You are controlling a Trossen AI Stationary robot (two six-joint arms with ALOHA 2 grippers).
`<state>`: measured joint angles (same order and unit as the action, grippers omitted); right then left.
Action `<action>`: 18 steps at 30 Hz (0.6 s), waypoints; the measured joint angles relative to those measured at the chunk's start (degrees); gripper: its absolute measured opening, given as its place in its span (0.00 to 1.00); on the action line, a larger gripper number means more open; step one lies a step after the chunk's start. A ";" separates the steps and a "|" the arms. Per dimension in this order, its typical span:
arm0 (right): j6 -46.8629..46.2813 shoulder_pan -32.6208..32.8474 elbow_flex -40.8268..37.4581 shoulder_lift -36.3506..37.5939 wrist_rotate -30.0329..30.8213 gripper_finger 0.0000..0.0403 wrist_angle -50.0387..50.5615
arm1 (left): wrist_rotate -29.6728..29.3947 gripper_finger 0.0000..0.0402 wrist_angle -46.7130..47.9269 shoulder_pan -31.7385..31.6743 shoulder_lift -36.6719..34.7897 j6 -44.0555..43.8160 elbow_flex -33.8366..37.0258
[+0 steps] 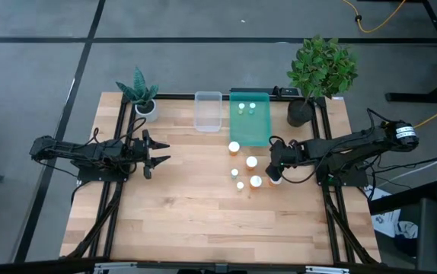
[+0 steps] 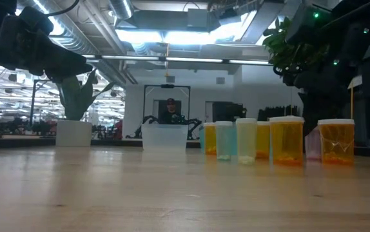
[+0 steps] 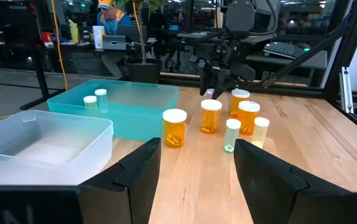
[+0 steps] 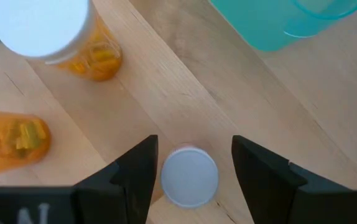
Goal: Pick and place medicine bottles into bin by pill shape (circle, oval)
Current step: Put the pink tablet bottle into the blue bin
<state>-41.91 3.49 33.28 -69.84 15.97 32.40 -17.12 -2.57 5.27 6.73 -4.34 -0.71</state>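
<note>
right gripper (image 4: 190,168) hangs over a white-capped bottle (image 4: 189,177), smooth round cap sitting between the spread dark fingers (image 4: 260,174), neither clearly touching it. two orange translucent bottles (image 4: 60,37) stand just beyond the fingertips, oblong yellow pills showing through the walls. further on, the rounded corner of the translucent teal bin (image 4: 278,25); bare pale wood grain between it and the gripper. in the high view the teal bin (image 1: 250,134) holds two small bottles, and the clear colourless bin (image 1: 208,112) touches or nearly touches its side. left gripper (image 1: 157,151) waits well apart over open table, fingers wide. pill shape in the small pale bottles (image 3: 232,134) cannot be read.
</note>
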 joint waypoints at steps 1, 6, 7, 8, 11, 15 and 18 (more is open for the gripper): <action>0.00 0.00 0.00 0.00 0.00 0.51 0.00 | 0.00 0.49 -0.01 0.00 0.01 0.00 0.00; 0.00 0.00 0.00 0.02 0.02 0.51 0.00 | 0.00 0.49 0.00 -0.01 0.00 0.00 0.00; 0.00 0.00 0.00 0.02 0.02 0.51 0.00 | 0.02 0.49 -0.02 0.00 0.00 0.00 0.00; 0.00 0.00 0.00 0.02 0.02 0.51 0.00 | 0.02 0.49 0.00 0.00 0.00 0.00 0.00; -0.02 0.00 0.00 0.02 0.00 0.51 0.00 | 0.00 0.49 -0.01 0.00 0.00 0.00 0.00; 0.02 0.00 0.00 0.02 -0.15 0.51 0.09 | 0.00 0.49 0.00 0.00 0.00 0.00 0.00; 0.02 0.00 0.00 0.02 -0.98 0.51 0.62 | 0.00 0.49 0.00 0.00 0.00 0.00 0.00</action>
<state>-41.89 3.49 33.28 -69.82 14.99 33.02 -17.12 -2.57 5.28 6.72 -4.34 -0.71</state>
